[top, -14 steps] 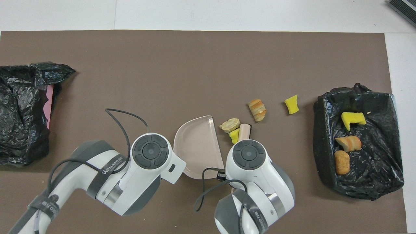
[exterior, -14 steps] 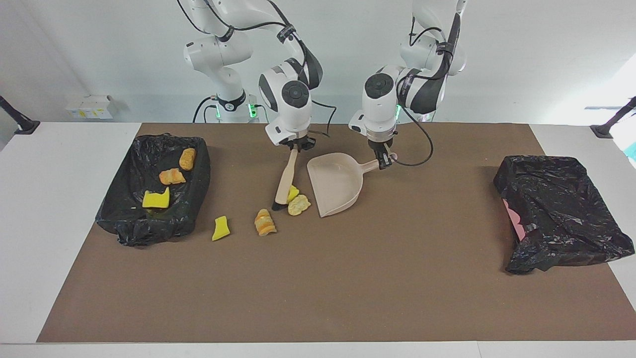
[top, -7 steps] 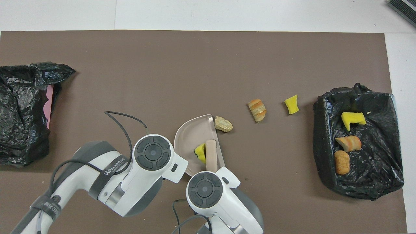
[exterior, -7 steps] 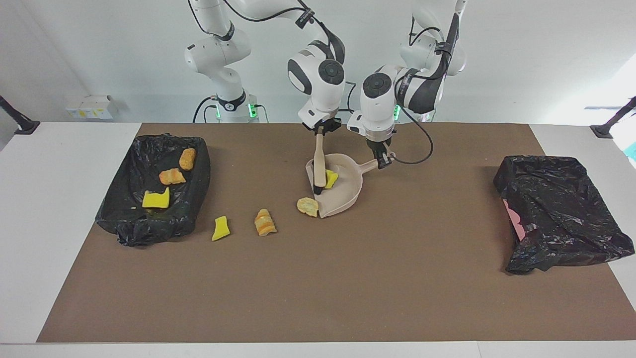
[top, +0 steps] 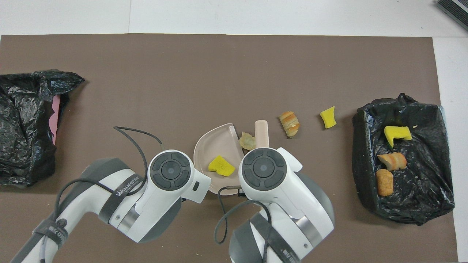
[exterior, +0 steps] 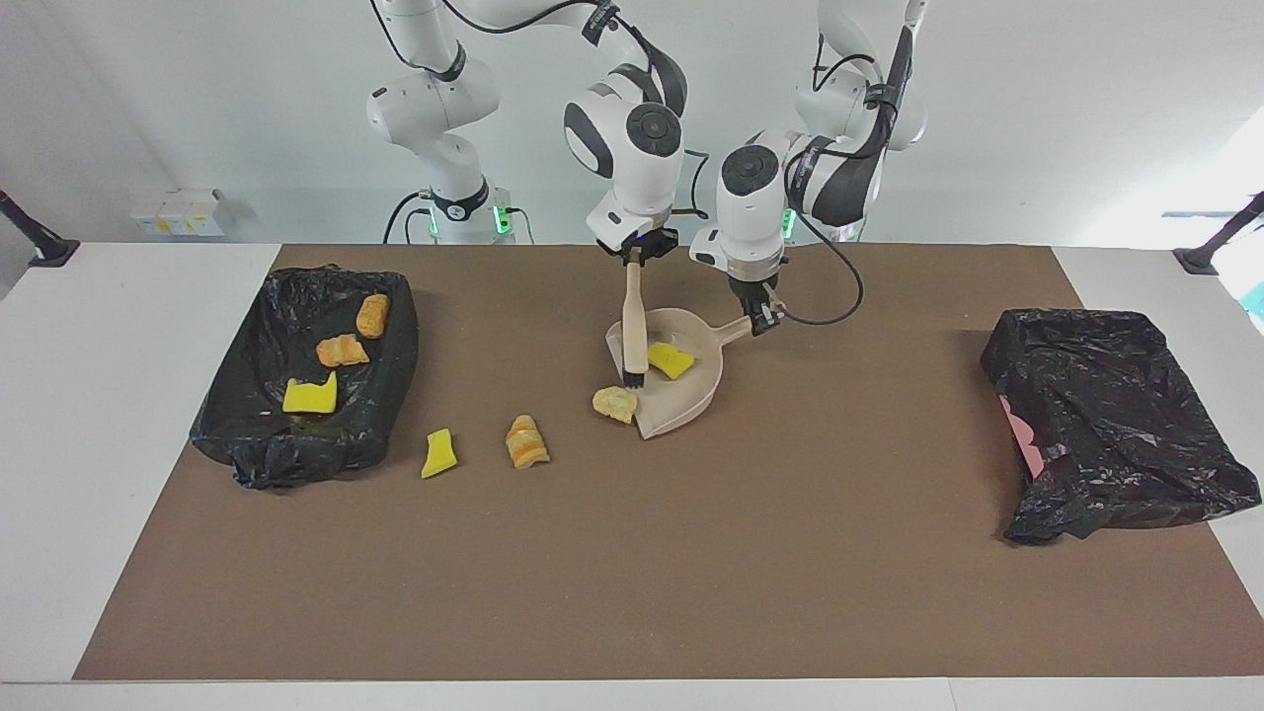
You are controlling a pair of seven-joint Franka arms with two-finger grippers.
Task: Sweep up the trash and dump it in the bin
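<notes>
Sweeping continues: the right gripper [exterior: 636, 256], clamping the brush [exterior: 632, 336], has just pushed one yellow chunk [exterior: 671, 359] into the dustpan [exterior: 681, 395], whose handle the left gripper [exterior: 761, 317] clamps; the bread lump [exterior: 614, 403] waits at its lip.

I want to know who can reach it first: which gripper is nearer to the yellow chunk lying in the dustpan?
Right. The right gripper hangs over the dustpan holding the brush beside the yellow chunk; the left gripper grips the dustpan's handle end.

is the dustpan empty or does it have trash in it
Not empty: one yellow chunk lies inside the dustpan. A tan lump sits just outside its lip, on the mat.
</notes>
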